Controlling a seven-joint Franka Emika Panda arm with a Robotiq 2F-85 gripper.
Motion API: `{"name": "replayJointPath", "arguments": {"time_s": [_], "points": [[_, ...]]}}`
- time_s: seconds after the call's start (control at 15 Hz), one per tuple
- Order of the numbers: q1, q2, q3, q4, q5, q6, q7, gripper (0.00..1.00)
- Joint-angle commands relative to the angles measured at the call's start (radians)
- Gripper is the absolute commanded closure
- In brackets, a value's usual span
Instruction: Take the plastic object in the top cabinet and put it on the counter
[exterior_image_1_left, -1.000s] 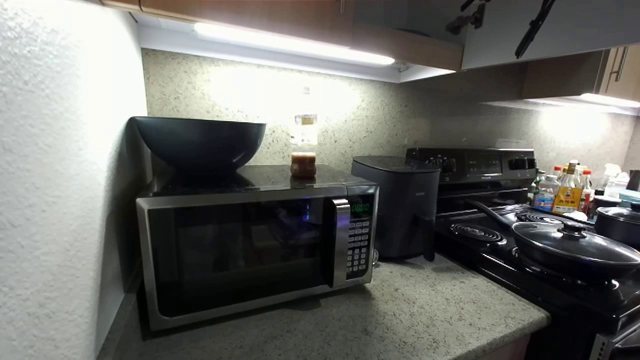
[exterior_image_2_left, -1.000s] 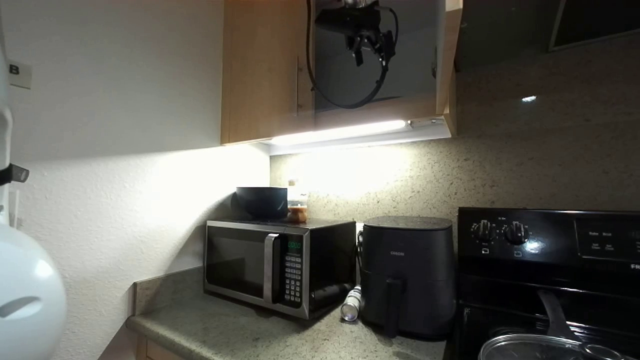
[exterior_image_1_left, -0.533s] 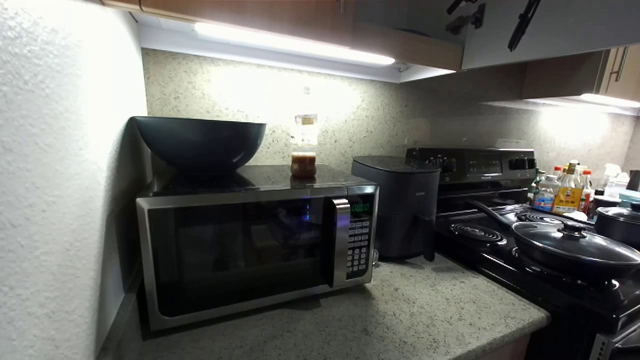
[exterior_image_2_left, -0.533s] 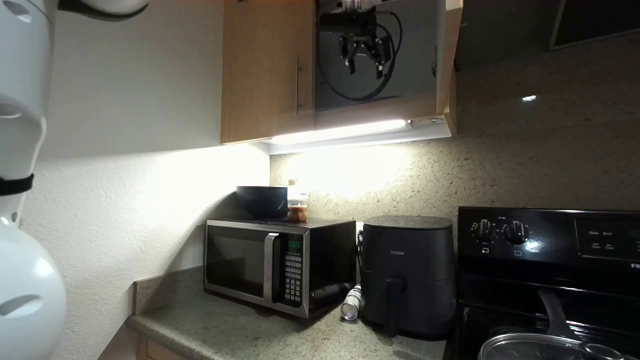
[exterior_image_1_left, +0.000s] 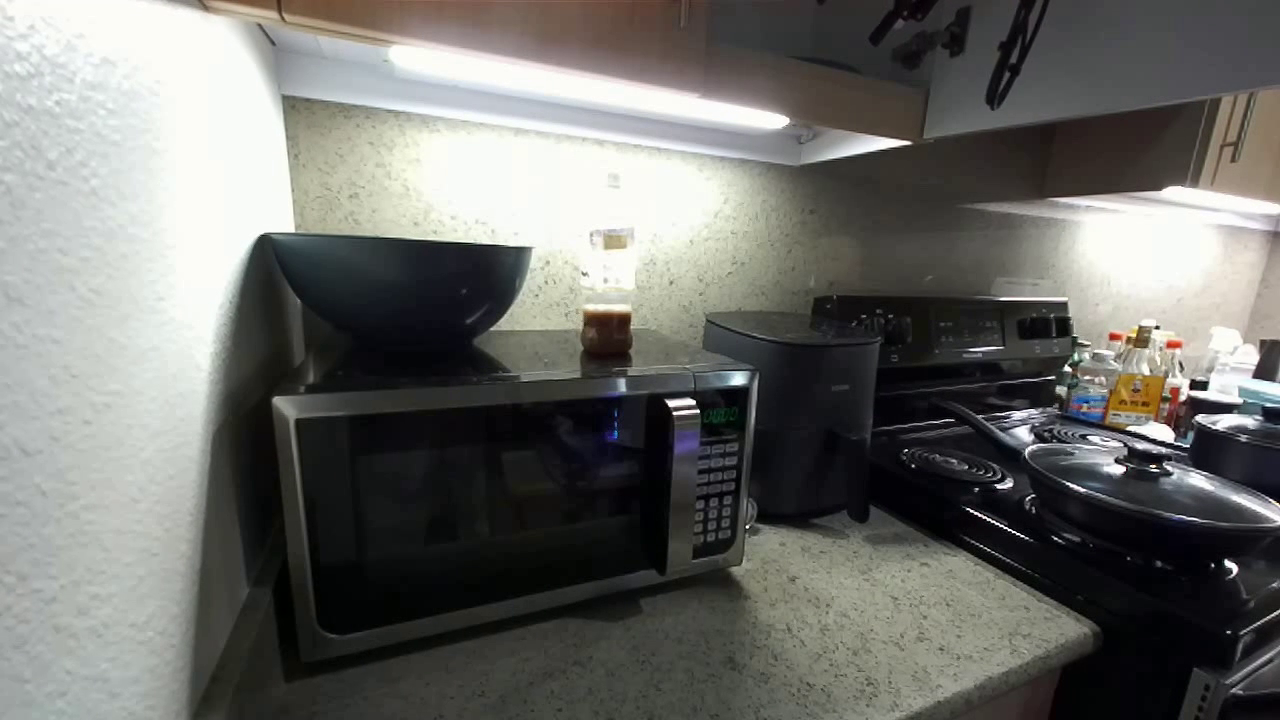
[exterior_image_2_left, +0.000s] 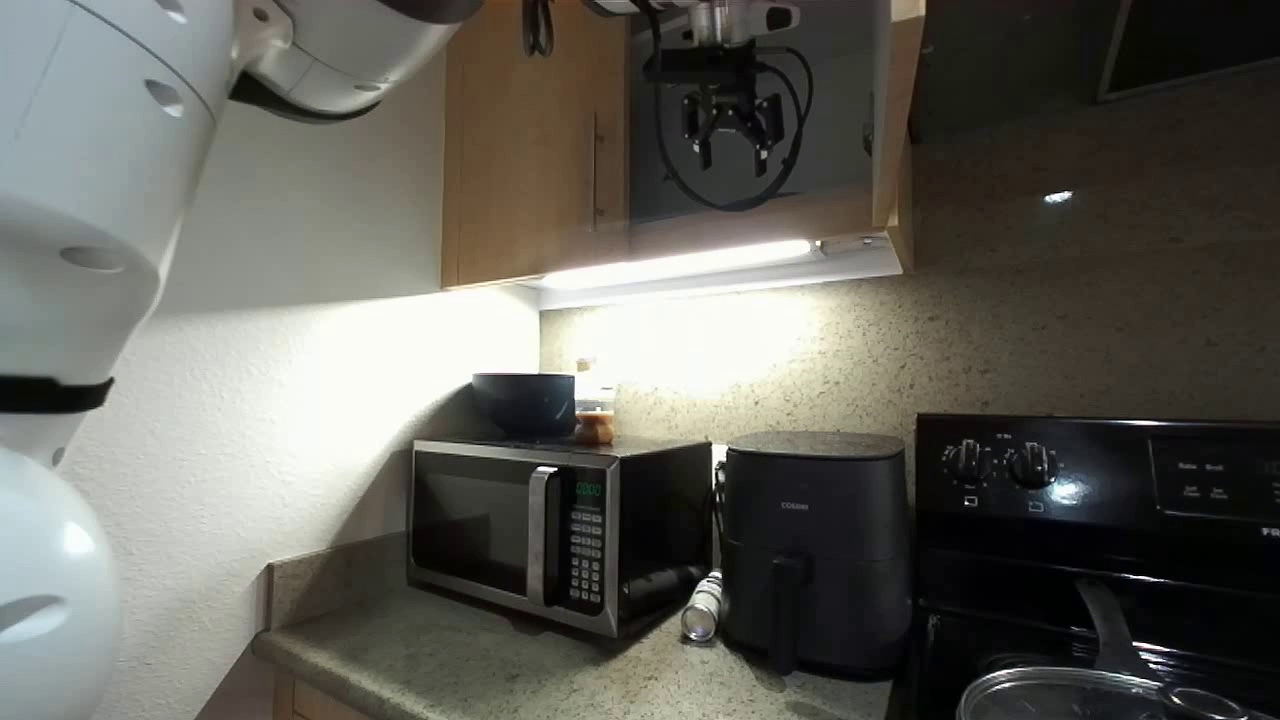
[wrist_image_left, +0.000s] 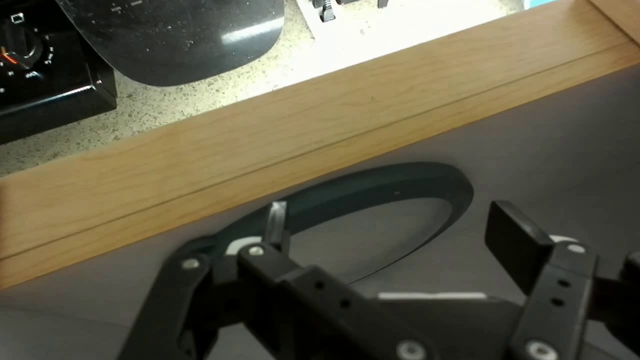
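1. Wrist view: the fryer (wrist_image_left: 180, 40) bears pale marks on its top, too small to read.
2. In an exterior view the fryer's front reads COSORI; it stands on the counter (exterior_image_2_left: 470, 650), at the edge next to the stove (exterior_image_2_left: 1090, 520).
3. In both exterior views the microwave (exterior_image_2_left: 565, 540), by the counter's wall-side corner, glows with four green zeros.
4. The stove's panel shows the letters FR, then is cut by the edge of the view.
5. Beyond the stove, a bottle (exterior_image_1_left: 1138, 390) wears a yellow label, its characters too fine to make out.
6. The plate (wrist_image_left: 380, 187) is round, seen at a slant: a broad, dark blue-green rim with a tiny pale speck, around a plain grey middle.
7. It lies in the cabinet (wrist_image_left: 310, 130), on the floor just inside the wooden front edge; a door (exterior_image_1_left: 1130, 70) stands swung out.
8. The gripper (wrist_image_left: 391, 230) is spread wide, jaws well apart; in the wrist view one finger overlaps the plate's rim, the other sits past its end. Whether either touches, I cannot tell.
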Motion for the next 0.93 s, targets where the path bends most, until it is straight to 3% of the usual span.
{"name": "replayJointPath", "arguments": {"time_s": [0.0,0.2,0.53,0.87], "points": [[0.004,0.007,-0.001,-0.015,-0.003,0.081,-0.001,0.0],[0.001,0.053,-0.001,0.03,-0.006,0.119,-0.009,0.0],[-0.018,0.134,0.012,0.102,0.038,0.059,-0.038,0.0],[-0.027,0.22,0.01,0.25,0.018,0.019,-0.041,0.0]]}}
